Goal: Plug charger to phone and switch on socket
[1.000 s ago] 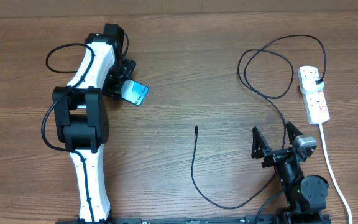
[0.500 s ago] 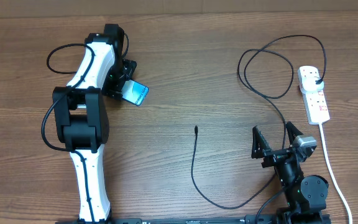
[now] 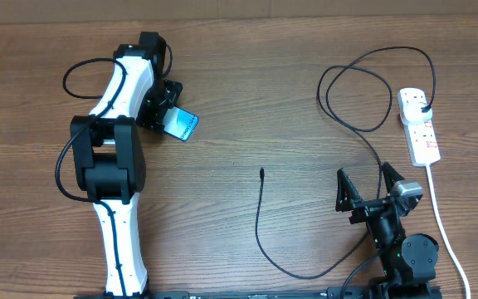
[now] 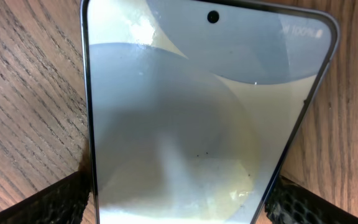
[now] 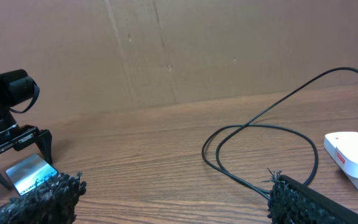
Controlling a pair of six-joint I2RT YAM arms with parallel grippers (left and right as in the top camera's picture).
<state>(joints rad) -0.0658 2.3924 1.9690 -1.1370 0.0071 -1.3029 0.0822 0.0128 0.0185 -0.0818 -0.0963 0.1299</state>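
The left claw [image 4: 179, 210] straddles the lit phone [image 4: 179, 112] on the worktop's [image 3: 247, 83] left side; whether its pads press it I cannot tell. The right claw [image 3: 366, 184] stands wide open and empty beside the charger [image 3: 257, 224], with the socket [image 3: 419, 124] at far right.

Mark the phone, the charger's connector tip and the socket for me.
phone [image 3: 184, 125], overhead view, on its lit screen.
charger [image 3: 261, 172], overhead view, on its loose connector tip.
socket [image 3: 422, 135], overhead view, on its white body.

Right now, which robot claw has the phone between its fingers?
The left gripper, with the phone between its fingers; the right gripper stands open and empty by the charger.
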